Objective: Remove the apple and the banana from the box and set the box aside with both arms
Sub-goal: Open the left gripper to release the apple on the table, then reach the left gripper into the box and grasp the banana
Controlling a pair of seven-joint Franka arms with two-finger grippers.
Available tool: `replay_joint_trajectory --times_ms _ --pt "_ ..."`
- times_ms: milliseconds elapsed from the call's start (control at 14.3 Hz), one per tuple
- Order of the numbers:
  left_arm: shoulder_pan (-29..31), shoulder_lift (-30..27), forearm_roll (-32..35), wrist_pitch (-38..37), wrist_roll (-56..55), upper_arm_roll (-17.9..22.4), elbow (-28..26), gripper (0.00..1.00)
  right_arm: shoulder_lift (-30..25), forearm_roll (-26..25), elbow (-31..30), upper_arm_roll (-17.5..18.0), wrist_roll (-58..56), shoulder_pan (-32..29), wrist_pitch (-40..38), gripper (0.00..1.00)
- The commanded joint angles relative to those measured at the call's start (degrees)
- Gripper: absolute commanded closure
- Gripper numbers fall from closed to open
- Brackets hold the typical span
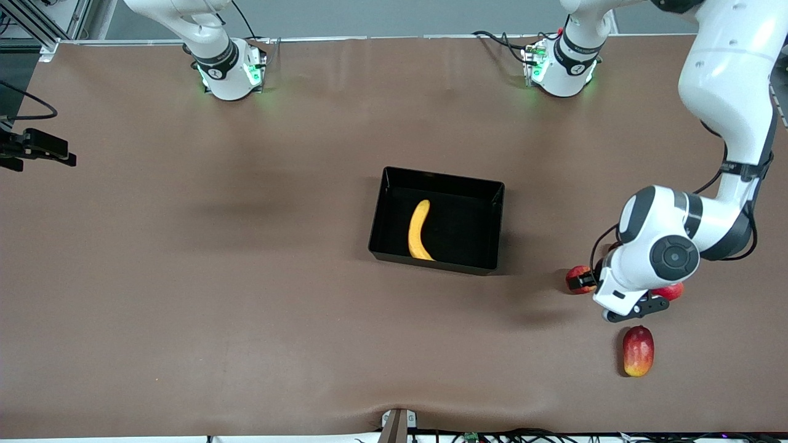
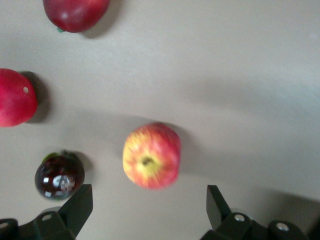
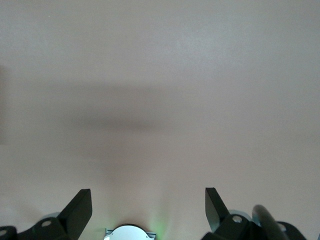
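Note:
The black box (image 1: pixel 468 231) sits mid-table with the yellow banana (image 1: pixel 420 231) lying in it. The red apple with yellow streaks (image 2: pixel 151 156) rests on the table toward the left arm's end, seen in the left wrist view and partly in the front view. My left gripper (image 2: pixel 149 205) is open and hangs just above the apple, fingers (image 2: pixel 80 205) apart on either side and not touching it. The left arm's hand (image 1: pixel 634 271) partly hides the apple in the front view. My right gripper (image 3: pixel 148 210) is open and empty over bare table near its own base; it is at the left edge of the front view.
Other fruits lie round the left hand: a red one (image 1: pixel 577 280), a dark one (image 1: pixel 671 291), and a red-yellow oval one (image 1: pixel 638 351) nearer the camera. The left wrist view shows two red fruits (image 2: pixel 15 97) (image 2: pixel 75 12) and a dark glossy one (image 2: pixel 59 175).

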Motion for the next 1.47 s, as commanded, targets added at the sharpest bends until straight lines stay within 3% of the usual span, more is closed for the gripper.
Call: replay_joint_trajectory --times_ms 0,351,631,1052,1402 --pt "0.7 -4.3 0.6 -3.7 2.5 -3.9 -1.7 0.0 0.5 0.1 0.9 0.5 0.0 -0.9 -0.7 0.0" --pt "0.8 -7.2 -0.7 -4.3 0.0 -11.8 -4.1 0.0 0.5 0.1 0.9 0.5 0.0 -0.9 -0.7 0.0" --pt "-0.8 -7.4 -1.8 -3.8 -11.5 -19.6 -4.1 0.0 0.5 0.1 0.9 0.5 0.0 -0.9 -0.7 0.0" --pt "-12.7 -2.3 -0.7 4.4 -23.6 -20.1 -4.0 0.0 0.6 0.3 0.9 0.5 0.0 -0.9 -0.7 0.0" --pt "-16.3 4.6 6.7 10.6 -24.2 -19.9 -4.2 0.0 0.8 0.6 0.9 0.5 0.7 -0.9 -0.6 0.0"
